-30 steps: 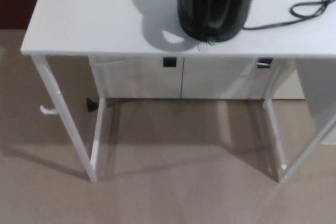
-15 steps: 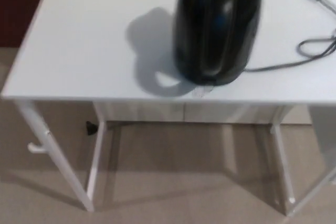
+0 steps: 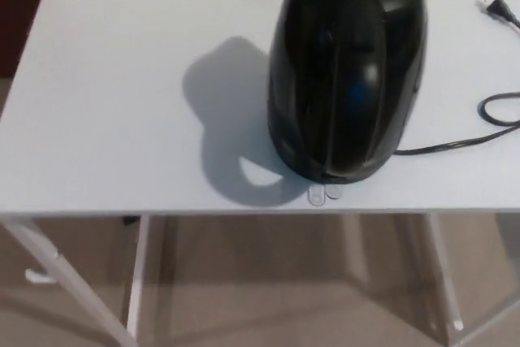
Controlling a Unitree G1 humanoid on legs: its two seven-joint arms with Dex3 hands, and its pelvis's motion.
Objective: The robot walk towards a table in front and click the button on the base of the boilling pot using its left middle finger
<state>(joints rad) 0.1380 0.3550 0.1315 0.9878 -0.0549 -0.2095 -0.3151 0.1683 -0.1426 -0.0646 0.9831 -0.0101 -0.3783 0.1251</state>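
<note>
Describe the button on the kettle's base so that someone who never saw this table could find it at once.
Start at the white table and go to the big black kettle standing near its front edge. At the foot of the kettle, on the side facing the camera, two small pale tabs stick out onto the tabletop. They are the only light parts against the dark body, unlike the black cord leading off to the right.

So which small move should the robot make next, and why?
Probably bring the left hand forward into view toward the button at the kettle base. The button sits near the table front edge, and neither hand shows yet.
</note>
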